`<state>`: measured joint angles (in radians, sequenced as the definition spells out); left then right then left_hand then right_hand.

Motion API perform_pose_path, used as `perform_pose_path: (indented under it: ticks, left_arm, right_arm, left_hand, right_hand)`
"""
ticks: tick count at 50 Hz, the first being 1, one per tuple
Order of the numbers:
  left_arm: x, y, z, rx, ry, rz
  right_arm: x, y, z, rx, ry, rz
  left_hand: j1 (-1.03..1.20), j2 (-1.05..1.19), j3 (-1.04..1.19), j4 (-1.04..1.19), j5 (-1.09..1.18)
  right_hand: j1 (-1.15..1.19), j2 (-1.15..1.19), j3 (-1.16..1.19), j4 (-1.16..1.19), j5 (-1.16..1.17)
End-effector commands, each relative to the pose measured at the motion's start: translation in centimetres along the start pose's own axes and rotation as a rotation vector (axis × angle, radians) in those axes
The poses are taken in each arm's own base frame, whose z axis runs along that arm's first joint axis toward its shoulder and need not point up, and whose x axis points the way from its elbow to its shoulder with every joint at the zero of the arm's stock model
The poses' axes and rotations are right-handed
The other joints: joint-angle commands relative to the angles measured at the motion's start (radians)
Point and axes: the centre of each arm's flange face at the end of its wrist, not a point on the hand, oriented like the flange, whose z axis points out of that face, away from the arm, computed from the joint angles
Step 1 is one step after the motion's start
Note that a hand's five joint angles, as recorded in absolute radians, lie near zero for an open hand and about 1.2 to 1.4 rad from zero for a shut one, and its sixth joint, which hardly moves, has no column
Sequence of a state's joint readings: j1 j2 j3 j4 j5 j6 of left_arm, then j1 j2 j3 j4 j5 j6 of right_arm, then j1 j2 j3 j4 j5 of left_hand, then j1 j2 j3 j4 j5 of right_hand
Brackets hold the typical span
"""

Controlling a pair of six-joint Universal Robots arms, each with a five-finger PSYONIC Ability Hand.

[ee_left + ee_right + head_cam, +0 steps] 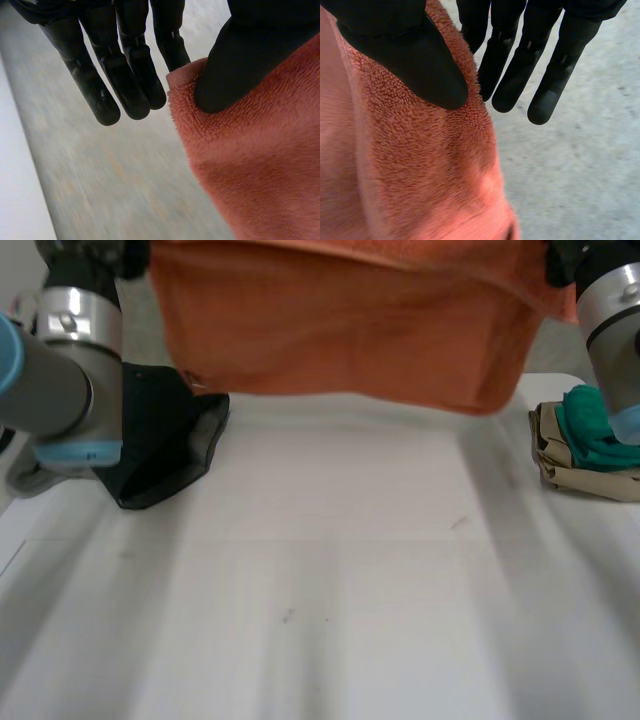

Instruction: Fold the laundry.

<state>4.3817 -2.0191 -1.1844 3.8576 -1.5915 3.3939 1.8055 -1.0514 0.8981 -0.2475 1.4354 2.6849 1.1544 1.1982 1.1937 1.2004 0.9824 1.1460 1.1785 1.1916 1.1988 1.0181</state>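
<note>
Surface: the white surface (pixel 320 580) is spreading wide from 6 o'clock up to the middle.
Orange towel: the orange towel (pixel 340 320) is hanging at 12 o'clock above the surface, spread between both arms.
Black garment: a black garment (pixel 165 445) is lying crumpled at 9 o'clock.
Beige cloth: a beige cloth (pixel 570 475) is sitting at 3 o'clock, carrying a teal cloth (pixel 590 430).
Left hand: the left hand (pixel 125 75) is pinching a towel corner under its thumb.
Right hand: the right hand (pixel 520 65) is clamping the opposite corner likewise.

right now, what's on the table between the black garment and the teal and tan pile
Nothing lies there: in the head view the white table between them is bare. The orange towel hangs above it.
</note>
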Motion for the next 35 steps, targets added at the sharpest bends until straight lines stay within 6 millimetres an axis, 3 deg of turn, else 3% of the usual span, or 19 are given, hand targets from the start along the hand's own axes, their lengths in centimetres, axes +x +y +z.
perform_pose_path:
  ticks: [1, 4, 8, 12, 14, 16, 19, 22, 23, 27, 35]
  left_arm:
    - [1.4, 5.0, -6.1, -0.295, 0.087, -0.004]
    - [2.0, 6.6, -8.9, -0.392, 0.121, -0.003]
    - [3.0, 7.8, -12.2, -0.484, 0.171, -0.007]
    - [4.1, 8.0, -14.3, -0.528, 0.233, -0.021]
    - [4.3, 7.9, -14.9, -0.539, 0.251, -0.027]
    - [4.2, 7.6, -14.9, -0.535, 0.250, -0.027]
    - [3.8, 6.2, -14.4, -0.502, 0.243, -0.027]
    - [3.5, 5.0, -13.9, -0.473, 0.234, -0.032]
    - [3.5, 4.7, -13.9, -0.468, 0.235, -0.033]
    - [3.2, 3.5, -13.5, -0.444, 0.230, -0.036]
    - [3.7, 1.6, -13.7, -0.430, 0.249, -0.062]
  right_arm:
    - [-4.3, 5.9, -2.5, -0.238, -0.233, 0.003]
    - [-5.7, 8.3, -3.7, -0.338, -0.296, -0.008]
    - [-8.8, 13.7, -6.9, -0.551, -0.439, -0.047]
    - [-10.1, 16.5, -9.1, -0.691, -0.521, -0.070]
    - [-9.8, 16.7, -9.3, -0.718, -0.512, -0.071]
    - [-9.3, 17.1, -9.4, -0.745, -0.486, -0.071]
    - [-8.1, 17.3, -9.4, -0.774, -0.441, -0.040]
    - [-6.5, 16.4, -9.1, -0.774, -0.387, 0.012]
    - [-4.9, 15.1, -8.7, -0.761, -0.336, 0.050]
    - [-1.7, 13.1, -8.8, -0.758, -0.253, 0.135]
    - [-0.3, 13.1, -12.0, -0.823, -0.282, 0.218]
  left_hand:
    - [0.242, 0.198, 0.203, 0.196, 0.239]
    - [0.242, 0.198, 0.203, 0.196, 0.239]
    - [0.242, 0.198, 0.203, 0.196, 0.239]
    - [0.242, 0.198, 0.203, 0.196, 0.239]
    - [0.242, 0.198, 0.203, 0.196, 0.239]
    - [0.242, 0.198, 0.203, 0.196, 0.239]
    - [0.242, 0.198, 0.203, 0.196, 0.239]
    - [0.242, 0.198, 0.203, 0.196, 0.239]
    - [0.242, 0.198, 0.203, 0.196, 0.239]
    - [0.242, 0.198, 0.203, 0.196, 0.239]
    - [0.242, 0.198, 0.203, 0.196, 0.239]
  right_hand:
    - [0.250, 0.218, 0.205, 0.197, 0.204]
    - [0.250, 0.218, 0.205, 0.197, 0.204]
    - [0.250, 0.218, 0.205, 0.197, 0.204]
    - [0.181, 0.149, 0.136, 0.128, 0.135]
    - [-0.014, -0.047, -0.060, -0.067, -0.061]
    - [-0.536, -0.569, -0.582, -0.589, -0.583]
    - [-0.840, -0.873, -0.886, -0.893, -0.887]
    - [-0.870, -0.903, -0.916, -0.923, -0.917]
    - [-0.882, -0.914, -0.927, -0.935, -0.928]
    - [-0.870, -0.903, -0.916, -0.923, -0.917]
    - [-0.826, -0.859, -0.872, -0.879, -0.873]
